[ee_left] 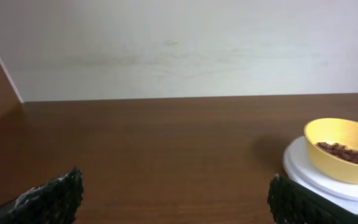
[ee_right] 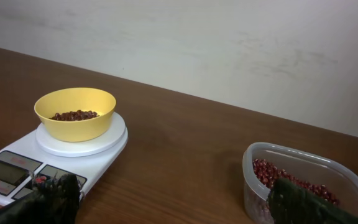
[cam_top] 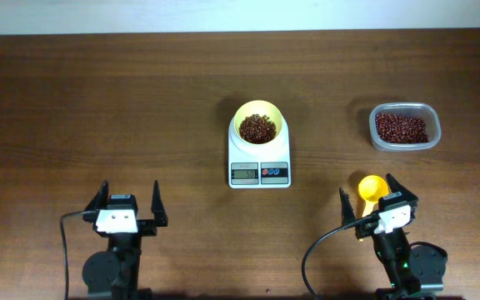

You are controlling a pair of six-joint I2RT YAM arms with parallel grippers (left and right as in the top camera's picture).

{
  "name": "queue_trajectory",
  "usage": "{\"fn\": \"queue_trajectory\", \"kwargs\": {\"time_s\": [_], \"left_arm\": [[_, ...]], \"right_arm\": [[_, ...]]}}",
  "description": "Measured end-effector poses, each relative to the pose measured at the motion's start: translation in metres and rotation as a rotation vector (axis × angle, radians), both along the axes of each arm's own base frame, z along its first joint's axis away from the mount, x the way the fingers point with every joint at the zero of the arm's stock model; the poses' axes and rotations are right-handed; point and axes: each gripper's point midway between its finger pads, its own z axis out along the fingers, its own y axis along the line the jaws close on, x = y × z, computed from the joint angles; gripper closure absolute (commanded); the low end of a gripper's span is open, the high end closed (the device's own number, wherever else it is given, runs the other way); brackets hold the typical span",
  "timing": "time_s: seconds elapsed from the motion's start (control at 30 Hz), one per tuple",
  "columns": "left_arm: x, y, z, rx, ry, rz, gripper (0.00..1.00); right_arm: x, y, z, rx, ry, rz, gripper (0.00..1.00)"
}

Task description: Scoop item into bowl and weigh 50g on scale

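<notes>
Scale (cam_top: 259,173), long axis front-to-back, bowl (cam_top: 242,125) at rear

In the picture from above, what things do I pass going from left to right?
left gripper → scale → container

A clear plastic container (cam_top: 373,137) sits toward the tabletop's (cam_top: 98,100) right edge. A yellow scoop (cam_top: 371,187) lies nearer the front edge.
</notes>
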Motion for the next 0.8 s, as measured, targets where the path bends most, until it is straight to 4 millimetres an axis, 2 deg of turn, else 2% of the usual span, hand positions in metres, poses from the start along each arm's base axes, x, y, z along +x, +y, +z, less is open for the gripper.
{"fn": "queue_trajectory", "kwargs": {"time_s": [0.13, 0.2, 0.27, 0.4, 0.8], "left_arm": [[0.003, 0.004, -0.018, 0.022, 0.034, 0.012, 0.01], [0.004, 0.003, -0.010, 0.030, -0.001, 0.005, 0.01], [0.008, -0.002, 0.006, 0.041, -0.113, -0.015, 0.01], [0.010, -0.014, -0.034, 0.026, 0.008, -0.071, 0.01], [0.010, -0.018, -0.034, 0.021, 0.008, -0.090, 0.01]], "right_arm": [[0.000, 0.000, 0.000, 0.000, 0.000, 0.000, 0.01], [0.000, 0.000, 0.000, 0.000, 0.000, 0.000, 0.01], [0.000, 0.000, 0.000, 0.000, 0.000, 0.000, 0.01], [0.000, 0.000, 0.000, 0.000, 0.000, 0.000, 0.01], [0.000, 0.000, 0.000, 0.000, 0.000, 0.000, 0.01]]}}
